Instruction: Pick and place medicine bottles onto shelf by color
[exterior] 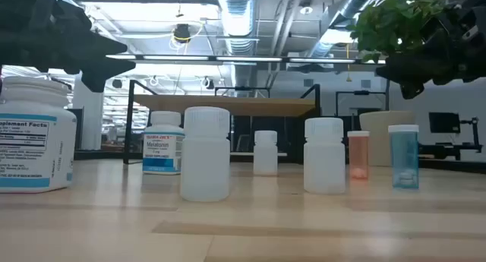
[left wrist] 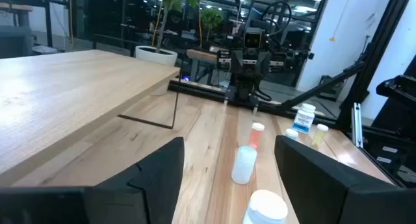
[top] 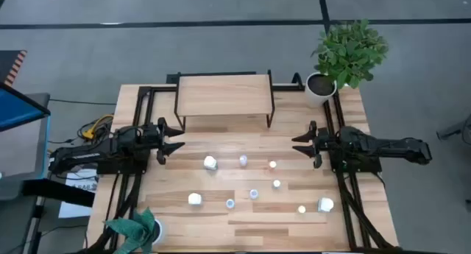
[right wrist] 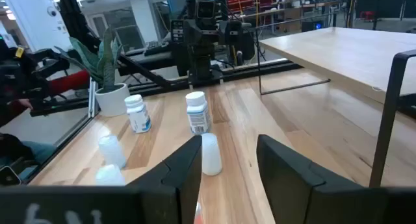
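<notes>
Shelf [top: 224, 87] at far centre of desk [top: 346, 210] bare, all medicine bottles [top: 210, 163] scattered on near desk, none sorted; left tool [top: 174, 138] and right tool [top: 302, 147] parted, empty, flanking shelf.

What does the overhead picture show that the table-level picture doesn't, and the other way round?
Only the overhead view shows both arms whole, each open tool, left and right, apart from the bottles, and the bare top of the shelf. Only the table-level view shows label print, such as the blue-labelled bottle, and an orange bottle. Both show the bottles standing on the table, none on the shelf.
</notes>
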You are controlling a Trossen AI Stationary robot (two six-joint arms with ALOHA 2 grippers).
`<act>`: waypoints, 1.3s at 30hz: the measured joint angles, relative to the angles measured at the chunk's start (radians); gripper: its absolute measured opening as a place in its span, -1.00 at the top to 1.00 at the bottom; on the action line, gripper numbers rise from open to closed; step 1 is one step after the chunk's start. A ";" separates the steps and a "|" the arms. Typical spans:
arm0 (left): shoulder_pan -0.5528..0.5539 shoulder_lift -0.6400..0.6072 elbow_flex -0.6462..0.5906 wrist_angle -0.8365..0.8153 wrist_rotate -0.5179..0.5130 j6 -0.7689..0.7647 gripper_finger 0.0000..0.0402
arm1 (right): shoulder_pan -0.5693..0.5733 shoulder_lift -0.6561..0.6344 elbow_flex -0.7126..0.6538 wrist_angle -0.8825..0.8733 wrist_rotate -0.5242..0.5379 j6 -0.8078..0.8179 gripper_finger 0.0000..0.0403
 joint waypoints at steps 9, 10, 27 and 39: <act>0.000 0.000 0.000 0.000 0.000 0.000 -0.13 | 0.000 0.000 0.000 0.000 0.000 0.000 0.15; 0.000 0.000 0.000 0.000 0.000 0.000 -0.13 | 0.000 0.000 0.000 0.000 0.000 0.000 0.15; 0.000 0.000 0.000 0.000 0.000 0.000 -0.13 | 0.000 0.000 0.000 0.000 0.000 0.000 0.16; 0.000 0.000 0.000 0.000 0.000 -0.061 -0.13 | 0.000 0.000 0.000 0.000 0.000 0.000 0.16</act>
